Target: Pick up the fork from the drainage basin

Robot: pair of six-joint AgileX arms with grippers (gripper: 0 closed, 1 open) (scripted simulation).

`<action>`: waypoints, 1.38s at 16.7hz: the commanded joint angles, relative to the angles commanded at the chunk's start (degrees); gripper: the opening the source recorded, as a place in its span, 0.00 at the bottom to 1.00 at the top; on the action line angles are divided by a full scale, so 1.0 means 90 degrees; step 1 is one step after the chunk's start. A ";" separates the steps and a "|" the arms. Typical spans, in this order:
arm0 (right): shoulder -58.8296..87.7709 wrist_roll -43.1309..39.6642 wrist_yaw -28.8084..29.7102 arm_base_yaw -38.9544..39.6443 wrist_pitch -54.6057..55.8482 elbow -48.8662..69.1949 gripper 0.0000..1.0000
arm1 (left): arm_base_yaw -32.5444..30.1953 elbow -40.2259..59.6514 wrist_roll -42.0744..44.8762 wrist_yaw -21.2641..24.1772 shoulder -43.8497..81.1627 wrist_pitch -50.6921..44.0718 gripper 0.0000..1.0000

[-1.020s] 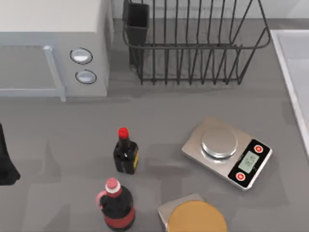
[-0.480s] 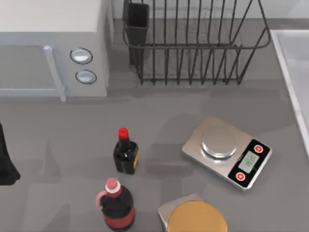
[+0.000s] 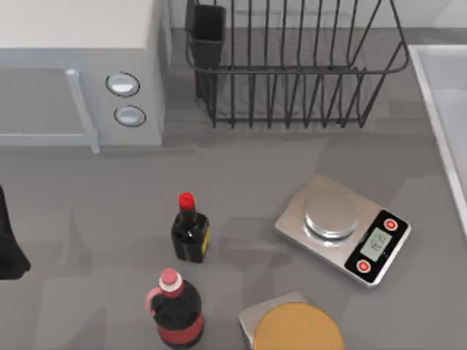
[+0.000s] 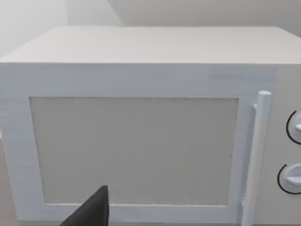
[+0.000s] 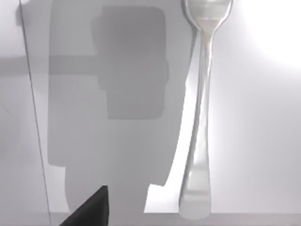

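The fork [image 5: 200, 117], slender and silvery, lies flat on the pale floor of the drainage basin [image 5: 254, 94] in the right wrist view, its wider end at the far side. My right gripper [image 5: 89, 209] hangs above the basin, beside the fork and apart from it, and casts a blocky shadow on the floor. In the top view the basin's rim [image 3: 438, 95] runs along the right edge. My left arm [image 3: 9, 244] stays parked at the table's left edge, and its gripper [image 4: 91, 212] faces the microwave.
A white microwave [image 3: 73, 65] stands at the back left, with a black wire dish rack [image 3: 292, 65] beside it. Two dark bottles [image 3: 190, 230] [image 3: 175, 310], a kitchen scale [image 3: 343, 230] and a round tan item on a board [image 3: 298, 329] occupy the middle and front.
A faint shadow on the tabletop has drifted rightward toward the basin. The objects on the table and the left arm have not moved.
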 joint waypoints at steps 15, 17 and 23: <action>0.1205 0.0021 0.0015 0.0012 0.2578 -0.1311 1.00 | 0.0000 0.0000 0.0000 0.0000 0.0000 0.0000 1.00; 0.1339 0.0021 0.0017 0.0008 0.2763 -0.1422 1.00 | 0.0000 0.0000 0.0000 0.0000 0.0000 0.0000 1.00; 0.1343 0.0021 0.0017 0.0008 0.2768 -0.1425 0.85 | 0.0000 0.0000 0.0000 0.0000 0.0000 0.0000 1.00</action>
